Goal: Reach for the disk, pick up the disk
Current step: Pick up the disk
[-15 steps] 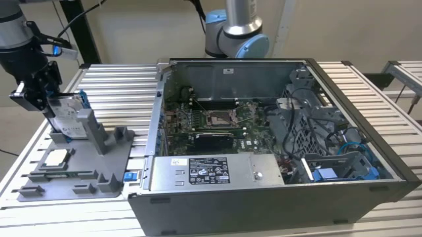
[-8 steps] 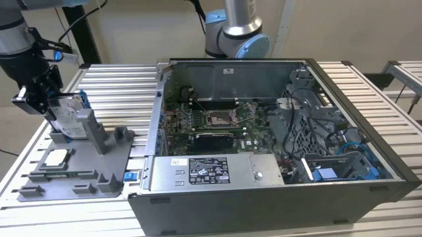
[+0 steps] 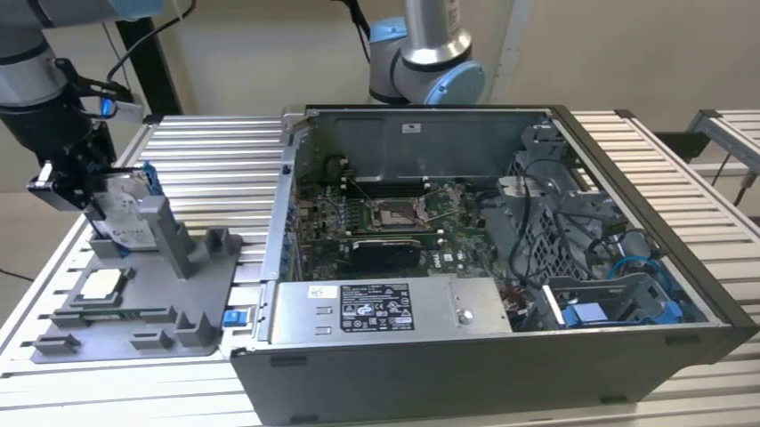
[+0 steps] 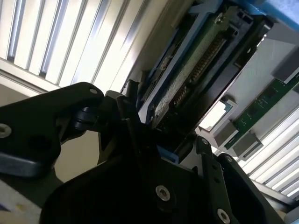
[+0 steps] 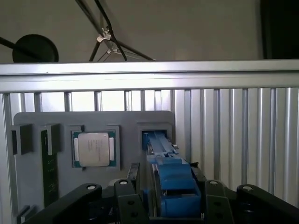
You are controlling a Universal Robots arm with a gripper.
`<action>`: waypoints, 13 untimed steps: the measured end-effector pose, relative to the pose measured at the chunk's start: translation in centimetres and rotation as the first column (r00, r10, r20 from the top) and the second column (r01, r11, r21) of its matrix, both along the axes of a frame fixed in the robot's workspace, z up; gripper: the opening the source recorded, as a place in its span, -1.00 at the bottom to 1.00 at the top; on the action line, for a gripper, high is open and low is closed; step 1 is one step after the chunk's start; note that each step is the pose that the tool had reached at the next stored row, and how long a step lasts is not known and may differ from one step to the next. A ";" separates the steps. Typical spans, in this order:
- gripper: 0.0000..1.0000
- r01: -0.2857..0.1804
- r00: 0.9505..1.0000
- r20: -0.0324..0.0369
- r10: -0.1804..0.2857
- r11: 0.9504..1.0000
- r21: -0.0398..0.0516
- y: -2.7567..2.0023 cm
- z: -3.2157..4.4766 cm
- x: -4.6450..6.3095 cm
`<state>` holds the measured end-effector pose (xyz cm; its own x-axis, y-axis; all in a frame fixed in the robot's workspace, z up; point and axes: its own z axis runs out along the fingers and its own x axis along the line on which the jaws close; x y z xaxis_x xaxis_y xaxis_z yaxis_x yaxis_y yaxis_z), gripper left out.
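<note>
**Op:** Layout, largest item first?

**Tech:** In the exterior view you have the slatted table (image 3: 202, 151) across the whole frame. The open computer case (image 3: 499, 356) takes the centre and the exterior view's right. The grey fixture tray (image 3: 142, 311) lies at lower left, just beside the case.

**Op:** Arm posn?

**Tech:** Your arm (image 3: 24, 80) comes down at the upper left of that view. Its gripper (image 3: 85, 191) is at the tray's far end, over the disk (image 3: 125, 209).

**Op:** Disk posn?

**Tech:** It stands on edge in a tray slot, blue rail uppermost. In both wrist views it runs through the middle of the gripper (image 5: 170, 191) (image 4: 163, 140).

**Op:** Grip state?

**Tech:** Open. The gripper straddles the disk (image 5: 173, 179) (image 4: 196, 65), but isn't clamping it. The disk sits in its slot, not lifted.

**Op:** Smallest item?

**Tech:** The square chip (image 3: 99, 285) (image 5: 93, 149), flat in a tray recess, apart from the disk.
</note>
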<state>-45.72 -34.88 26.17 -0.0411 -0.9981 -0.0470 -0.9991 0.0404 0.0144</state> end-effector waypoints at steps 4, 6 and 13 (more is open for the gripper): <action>1.00 0.000 1.000 0.000 0.000 1.000 0.008 0.00 -0.21 0.0; 1.00 0.000 1.000 -0.001 0.000 1.000 0.013 0.00 -0.29 0.0; 1.00 0.000 1.000 0.000 0.000 1.000 0.016 0.00 -0.36 0.0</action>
